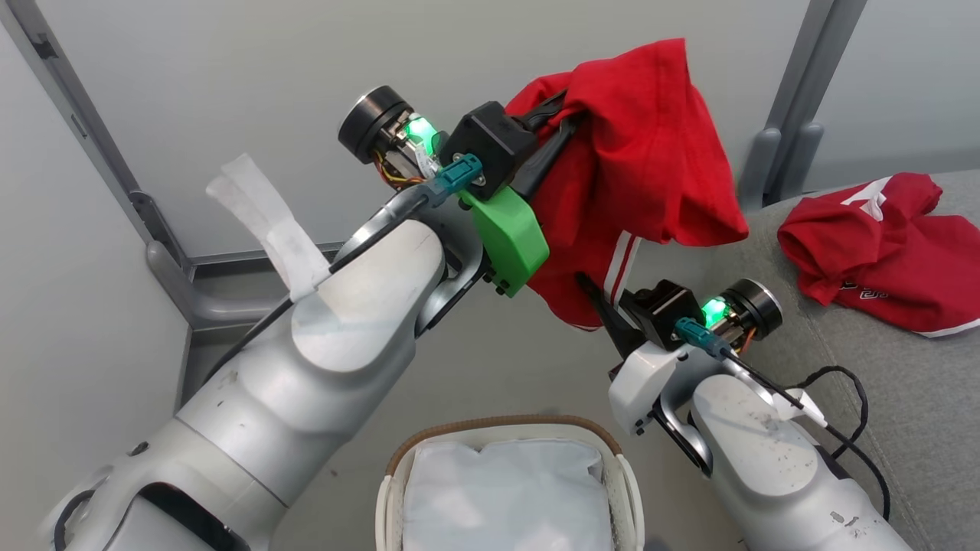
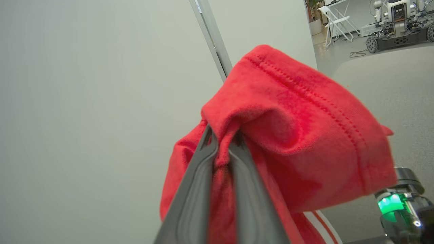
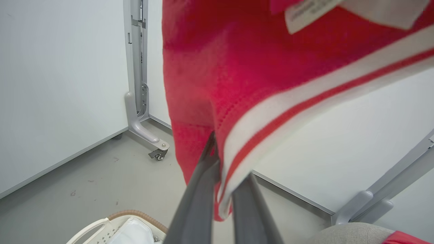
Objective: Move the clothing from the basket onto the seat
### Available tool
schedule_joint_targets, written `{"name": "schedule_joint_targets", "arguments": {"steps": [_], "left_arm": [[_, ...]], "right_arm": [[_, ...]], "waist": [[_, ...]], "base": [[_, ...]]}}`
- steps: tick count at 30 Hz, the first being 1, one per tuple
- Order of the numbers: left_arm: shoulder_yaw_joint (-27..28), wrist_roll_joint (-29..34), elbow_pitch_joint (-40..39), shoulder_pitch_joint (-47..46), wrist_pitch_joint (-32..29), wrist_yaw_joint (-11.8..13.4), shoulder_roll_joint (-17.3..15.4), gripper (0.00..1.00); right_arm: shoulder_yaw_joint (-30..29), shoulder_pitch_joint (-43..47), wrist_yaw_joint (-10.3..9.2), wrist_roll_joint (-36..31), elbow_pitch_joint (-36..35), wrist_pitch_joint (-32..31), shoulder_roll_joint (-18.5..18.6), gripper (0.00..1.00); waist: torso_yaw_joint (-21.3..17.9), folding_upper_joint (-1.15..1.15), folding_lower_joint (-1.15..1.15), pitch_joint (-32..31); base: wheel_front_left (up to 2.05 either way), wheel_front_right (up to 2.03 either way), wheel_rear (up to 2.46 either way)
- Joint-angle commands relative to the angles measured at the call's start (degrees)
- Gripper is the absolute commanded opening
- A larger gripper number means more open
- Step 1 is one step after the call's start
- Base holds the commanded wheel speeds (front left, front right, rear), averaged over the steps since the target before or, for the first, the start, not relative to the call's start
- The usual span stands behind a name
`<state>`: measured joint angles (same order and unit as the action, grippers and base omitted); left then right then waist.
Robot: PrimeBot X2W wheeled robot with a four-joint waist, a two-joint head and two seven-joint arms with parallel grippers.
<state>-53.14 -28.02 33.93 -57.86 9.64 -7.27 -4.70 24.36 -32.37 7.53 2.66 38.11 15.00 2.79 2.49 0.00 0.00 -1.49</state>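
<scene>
The seat [image 1: 934,428], cut off at the frame edge, lies right of the basket [image 1: 498,419], whose near half is out of frame; a white liner [image 1: 505,490] covers its inside. The held garment [image 1: 651,145] hangs high above the basket and buries the left gripper's fingertips in the head view. A second garment [image 1: 873,245] lies crumpled on the seat. The wrist views reveal the grips: the left gripper [image 2: 222,139] is clenched on a red fold, and the right gripper [image 3: 222,176] pinches the white-striped hem. The left arm [image 1: 321,344] reaches up over the basket, with the right arm [image 1: 766,451] lower.
</scene>
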Motion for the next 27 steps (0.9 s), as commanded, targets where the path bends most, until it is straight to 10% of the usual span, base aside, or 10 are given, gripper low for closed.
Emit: {"name": "schedule_joint_targets", "arguments": {"steps": [1,13,18,19,27], "left_arm": [[0.35,-0.34,0.93,0.97,0.1,0.28,-0.46,0.0],[0.73,-2.92,7.94,4.4,1.6,0.42,-0.69,0.04],[0.51,-4.54,9.86,6.78,2.23,0.24,-0.32,0.48],[0.62,-5.07,10.16,7.45,2.52,0.21,-0.21,1.0],[2.06,-6.65,9.88,13.72,5.21,1.17,0.88,1.0]], "right_arm": [[0.19,1.03,-0.08,0.43,-0.81,0.28,0.21,0.0],[-0.26,3.68,-0.08,0.07,-7.09,0.28,0.61,0.0],[-1.23,3.95,-0.08,-0.31,-9.64,0.28,0.61,0.0],[-1.53,4.12,-0.08,-0.42,-10.26,0.29,0.61,0.0],[-3.95,5.0,-0.08,-1.41,-13.97,0.28,0.69,0.0]], "waist": [[-0.38,0.0,0.0,0.14],[-1.84,0.0,0.0,0.54],[-1.94,0.0,0.0,0.69],[-1.95,0.0,0.0,0.74],[-2.01,0.0,0.0,1.12]], "base": [[0.0,0.0,0.0],[0.0,0.0,0.0],[0.0,0.0,0.0],[0.0,0.0,0.0],[0.0,0.0,0.0]]}}
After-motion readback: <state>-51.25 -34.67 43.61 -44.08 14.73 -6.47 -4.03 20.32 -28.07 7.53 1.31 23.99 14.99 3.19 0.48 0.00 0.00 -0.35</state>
